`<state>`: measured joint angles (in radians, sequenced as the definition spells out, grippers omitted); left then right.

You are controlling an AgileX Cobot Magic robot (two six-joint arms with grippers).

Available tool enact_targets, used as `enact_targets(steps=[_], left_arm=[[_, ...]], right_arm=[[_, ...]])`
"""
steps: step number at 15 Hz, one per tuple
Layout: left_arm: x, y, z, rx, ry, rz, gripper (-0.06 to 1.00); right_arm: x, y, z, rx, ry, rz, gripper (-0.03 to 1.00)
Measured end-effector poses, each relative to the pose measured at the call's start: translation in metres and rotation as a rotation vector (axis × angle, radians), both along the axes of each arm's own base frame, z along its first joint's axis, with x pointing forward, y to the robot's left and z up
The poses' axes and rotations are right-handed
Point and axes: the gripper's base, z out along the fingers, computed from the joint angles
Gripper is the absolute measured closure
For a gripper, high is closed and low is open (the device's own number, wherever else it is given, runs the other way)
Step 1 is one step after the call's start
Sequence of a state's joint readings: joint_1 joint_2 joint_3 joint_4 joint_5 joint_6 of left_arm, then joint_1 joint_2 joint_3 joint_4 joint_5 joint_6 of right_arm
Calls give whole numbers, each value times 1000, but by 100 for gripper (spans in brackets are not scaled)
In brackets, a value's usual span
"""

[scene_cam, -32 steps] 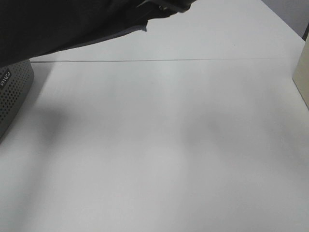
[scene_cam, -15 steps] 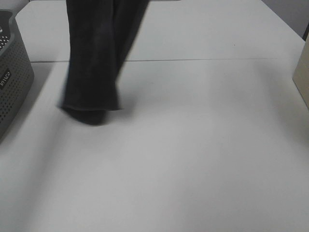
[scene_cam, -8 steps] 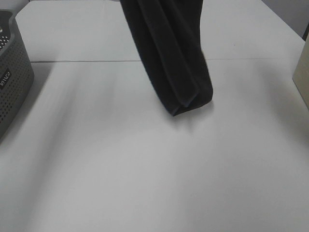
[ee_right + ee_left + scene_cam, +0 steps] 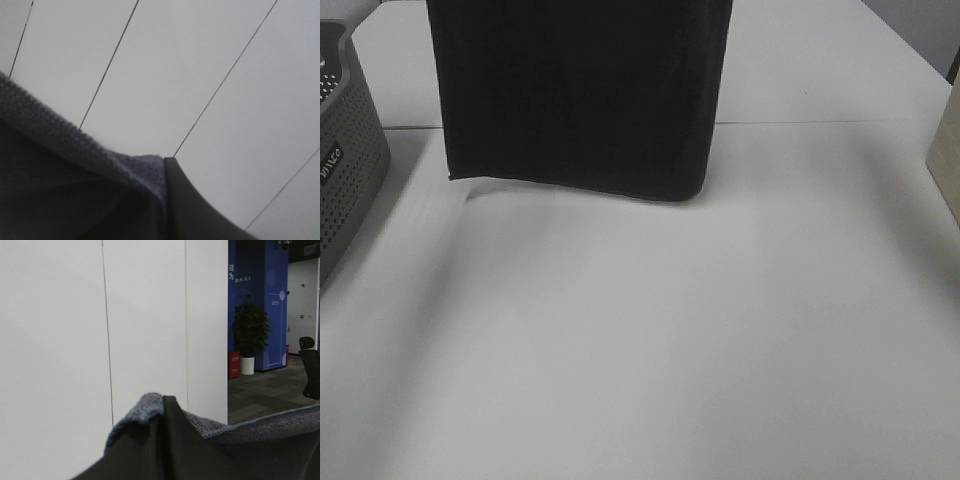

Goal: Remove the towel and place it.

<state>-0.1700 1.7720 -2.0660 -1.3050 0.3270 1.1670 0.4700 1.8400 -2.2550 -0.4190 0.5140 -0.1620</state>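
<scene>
- Half a sec ago the towel [image 4: 575, 100] hung in a thin bunch; now it's spread wide & flat.
- It hangs over the table [image 4: 670, 350], near the basket [image 4: 345, 170] but not touching it.
- Left gripper [image 4: 167, 410] pinches one top corner, right gripper [image 4: 170, 172] the other. Both are closed tight on it.
- Count: 1 towel, 1 basket, 2 grippers.

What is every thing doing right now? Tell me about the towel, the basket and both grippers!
towel: out of the basket, hanging spread flat over the table.
basket: upright on the table, left of the towel, apart from it.
left gripper: shut on one top corner of the towel.
right gripper: shut on the other top corner.
</scene>
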Motion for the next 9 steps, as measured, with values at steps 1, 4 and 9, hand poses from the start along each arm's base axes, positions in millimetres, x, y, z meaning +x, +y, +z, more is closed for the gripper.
enact_targets(steps=[1,4,9], left_arm=[[5,1,-3,1,-6,24,94],[22,1,-6,14,-45,61,94],[56,-3,-12,16,-113,89,94]], right_arm=[[4,3,-3,0,-10,8,96],[23,11,-17,-2,-47,30,96],[52,2,-31,59,-139,42,96]])
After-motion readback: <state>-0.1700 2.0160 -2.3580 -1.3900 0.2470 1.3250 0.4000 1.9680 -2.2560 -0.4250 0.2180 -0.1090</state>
